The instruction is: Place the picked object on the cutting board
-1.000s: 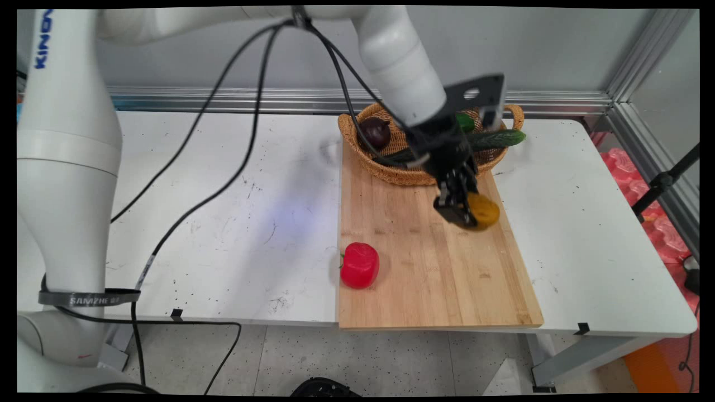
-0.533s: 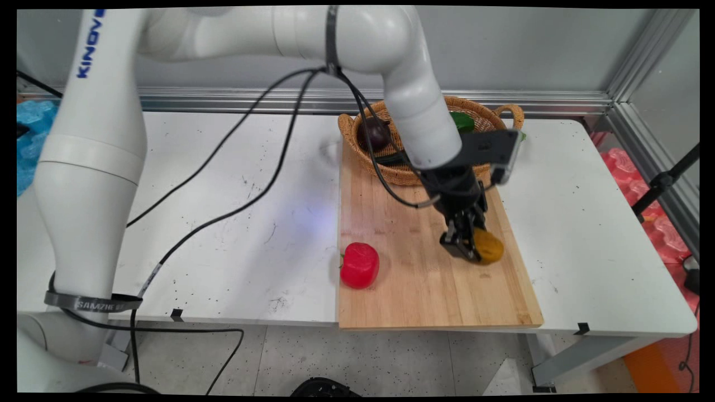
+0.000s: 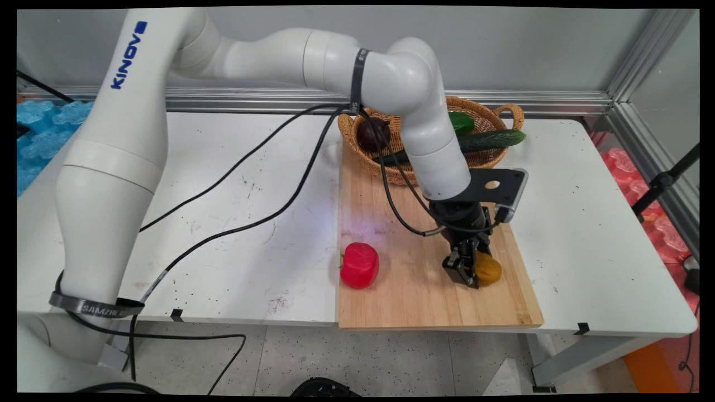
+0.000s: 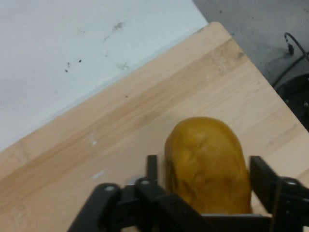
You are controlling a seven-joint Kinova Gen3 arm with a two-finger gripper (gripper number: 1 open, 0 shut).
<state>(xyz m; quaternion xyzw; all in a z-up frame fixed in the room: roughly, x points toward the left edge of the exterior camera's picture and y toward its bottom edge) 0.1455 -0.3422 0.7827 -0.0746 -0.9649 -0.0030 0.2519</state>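
1. Your gripper (image 3: pixel 472 272) has its fingers (image 4: pixel 263 176) closed on a yellow-brown potato (image 3: pixel 487 268), low over the wooden cutting board (image 3: pixel 413 301), toward the board's 4 o'clock part. Whether the potato already rests on the wood cannot be told from either view.

2. The potato is rounded and smooth-looking. If the grip loosens, it could roll, and the board's right edge is near at 3 o'clock, with bare tabletop (image 3: pixel 586 251) beyond.

3. In the hand view the potato (image 4: pixel 207 164) bulges past the fingers, held near one end, it seems. An off-centre hold like that could let it pivot or slip out.

4. Pressing further down risks jamming the potato or the fingertips into the wood.

5. The red bell pepper (image 3: pixel 360 265) lies at the board's left edge, at 9 o'clock from the gripper and well apart, so it is little threatened.

6. The wicker basket (image 3: pixel 391 173) with a cucumber (image 3: pixel 494 138) and a dark onion (image 3: pixel 373 133) sits at 12 o'clock; the hanging black cables (image 3: pixel 402 206) pass in front of it and could snag its rim.
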